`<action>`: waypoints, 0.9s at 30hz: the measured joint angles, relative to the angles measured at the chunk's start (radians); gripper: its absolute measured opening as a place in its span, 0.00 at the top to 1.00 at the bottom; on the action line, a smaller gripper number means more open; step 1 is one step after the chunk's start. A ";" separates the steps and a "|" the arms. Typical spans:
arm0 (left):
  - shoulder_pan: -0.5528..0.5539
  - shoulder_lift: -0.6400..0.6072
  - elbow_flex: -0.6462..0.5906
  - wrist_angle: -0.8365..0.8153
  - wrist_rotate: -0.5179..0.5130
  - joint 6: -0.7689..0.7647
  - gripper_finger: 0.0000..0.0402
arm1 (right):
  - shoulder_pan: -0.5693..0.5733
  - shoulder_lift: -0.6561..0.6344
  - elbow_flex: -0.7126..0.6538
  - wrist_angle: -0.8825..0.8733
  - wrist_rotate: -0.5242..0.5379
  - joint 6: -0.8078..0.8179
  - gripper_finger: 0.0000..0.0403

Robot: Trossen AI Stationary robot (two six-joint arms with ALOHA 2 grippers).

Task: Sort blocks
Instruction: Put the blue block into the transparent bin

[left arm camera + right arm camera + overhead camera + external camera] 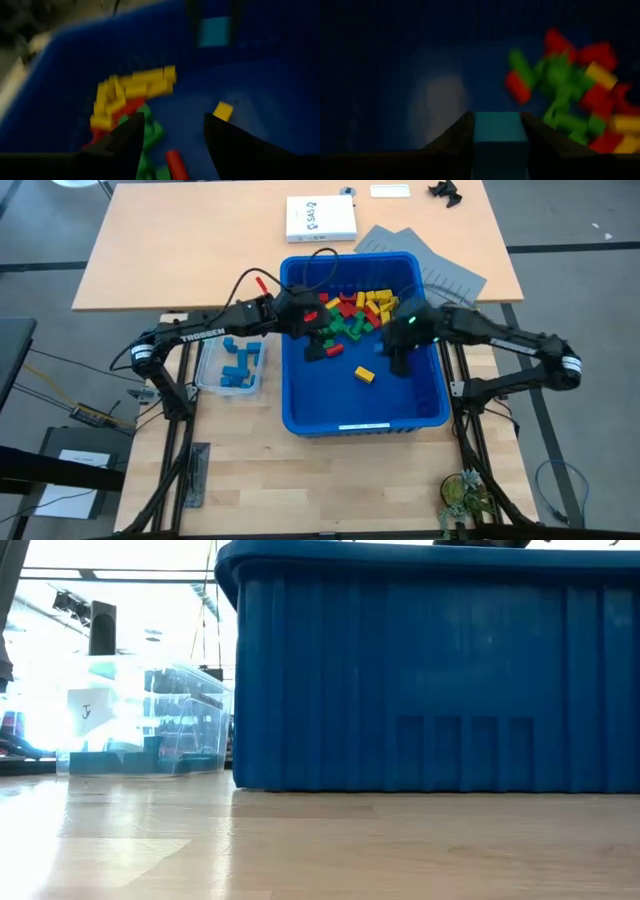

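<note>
A large blue bin (300, 395) holds a heap of red, yellow and green blocks (358, 310) at its far end and a lone yellow block (365, 375) on its floor. My left gripper (325, 348) hangs over the bin's left part, open, with nothing between its fingers (172, 125). My right gripper (397, 360), over the bin's right part, is shut on a blue block (499, 135). That block also shows farther off in the left wrist view (215, 31). Left of the bin, a small clear tub (232, 365) holds several blue blocks. My right gripper pinches the blue block between its two fingers, each on one of two opposite sides (479, 131). The fingers slant downward into the bin. The block is lifted clear of the bin floor; in the high view the gripper partly hides it.
The bin's near wall (430, 670) and the clear tub (150, 720) stand on the near table. On the far table lie a white box (320, 218), grey papers (425, 260) and a small black object (445, 192). A potted plant (465, 495) stands at the near right.
</note>
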 joint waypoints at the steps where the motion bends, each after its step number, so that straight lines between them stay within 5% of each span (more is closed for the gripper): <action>1: -0.012 0.000 0.000 0.029 0.000 0.026 0.47 | -0.021 -0.020 0.002 0.043 -0.037 0.029 0.68; 8: -0.094 0.000 0.000 0.207 -0.017 0.239 0.47 | -0.144 -0.059 0.002 0.339 -0.389 0.298 0.68; 12: -0.123 0.000 0.000 0.318 -0.022 0.295 0.47 | -0.152 -0.026 0.002 0.475 -0.499 0.414 0.68; 27: -0.153 -0.001 0.001 0.473 -0.065 0.325 0.47 | -0.114 0.046 0.001 0.790 -0.594 0.619 0.68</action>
